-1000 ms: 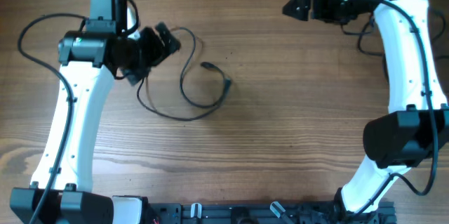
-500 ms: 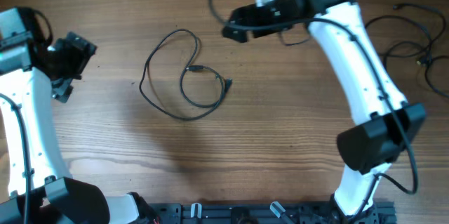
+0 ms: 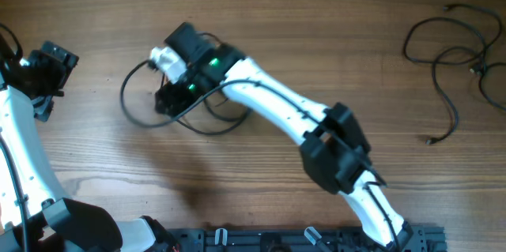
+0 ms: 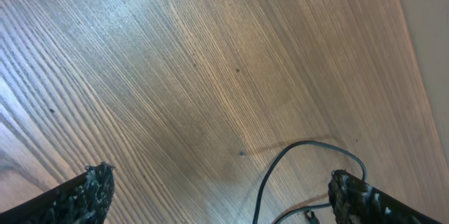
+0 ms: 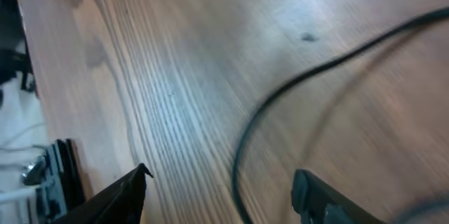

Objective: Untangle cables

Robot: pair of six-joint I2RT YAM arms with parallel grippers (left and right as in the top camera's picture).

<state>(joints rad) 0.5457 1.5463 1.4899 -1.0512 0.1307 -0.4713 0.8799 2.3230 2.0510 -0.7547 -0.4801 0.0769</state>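
Observation:
One thin black cable [image 3: 123, 100] lies in loose loops on the wooden table at left-centre. My right gripper [image 3: 168, 98] hangs low over these loops, open, with a strand of the cable [image 5: 238, 161] running between its fingers [image 5: 221, 175]. My left gripper [image 3: 55, 66] is open and empty at the far left edge, apart from the cable. Its wrist view shows the cable's curve [image 4: 277, 175] and a small plug [image 4: 306, 215] between its fingers [image 4: 219, 178], farther off on the table. A second bunch of black cables [image 3: 455, 110] lies spread at the far right.
The right arm [image 3: 277, 110] stretches across the table's middle from its base at the front right. The table's left edge and the arm mounts [image 5: 49, 175] show in the right wrist view.
The right arm has swung from the back right across to the left cable and come down over it. The left arm has drawn back to the left edge. The cable loop has stayed in about the same place.

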